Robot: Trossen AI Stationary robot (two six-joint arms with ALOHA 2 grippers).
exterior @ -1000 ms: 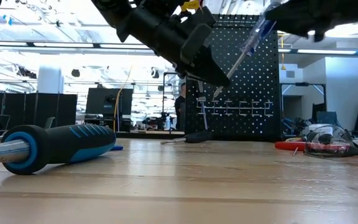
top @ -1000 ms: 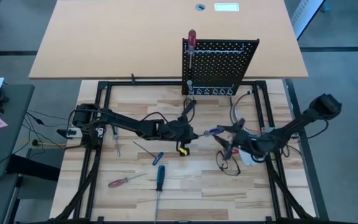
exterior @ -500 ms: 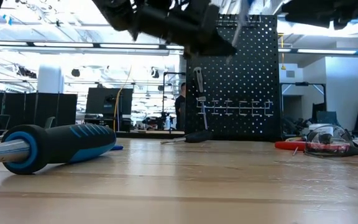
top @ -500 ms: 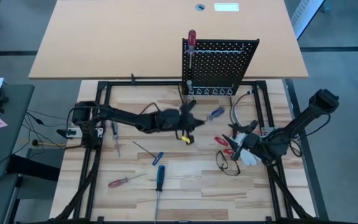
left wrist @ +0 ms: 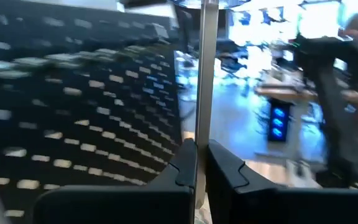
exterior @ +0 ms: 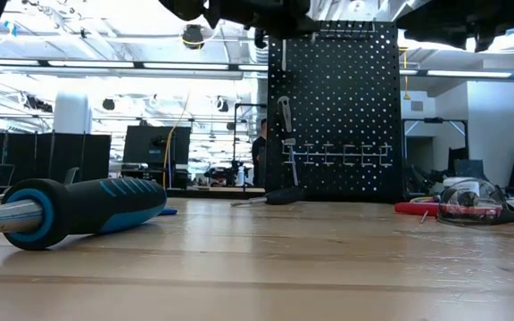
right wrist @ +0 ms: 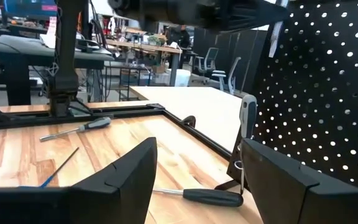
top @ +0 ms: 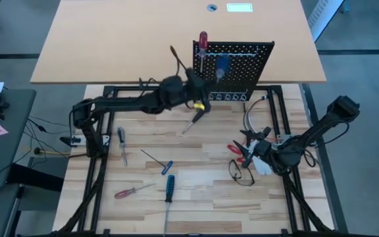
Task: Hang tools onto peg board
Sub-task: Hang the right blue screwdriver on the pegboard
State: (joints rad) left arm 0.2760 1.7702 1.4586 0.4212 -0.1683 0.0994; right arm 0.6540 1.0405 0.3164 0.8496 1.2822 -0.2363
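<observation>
My left gripper is raised in front of the black peg board and is shut on a blue-handled screwdriver. A red-handled screwdriver hangs at the board's left edge. My right gripper stands open and well above the table at the table's right, with nothing between its fingers. Beside it lie red-handled pliers. A black-handled screwdriver lies flat on the table in front of the board. My left gripper pinches the screwdriver's thin steel shaft between its two fingers, which lie across it. The fingers come roughly level, from the table's left side toward the board. The screwdriver is lifted clear, with its blue handle in front of the board's face.
Several more screwdrivers lie on the near left of the table, among them a large blue-and-black one and a red one. Safety glasses and a white glove lie under the right arm. A tan tabletop spreads behind the board.
My left gripper has risen and swung toward the table's far edge, up to the peg board. It has carried the blue-handled screwdriver away from my right gripper. The screwdriver has gone from low above the table's middle to in front of the board's face.
</observation>
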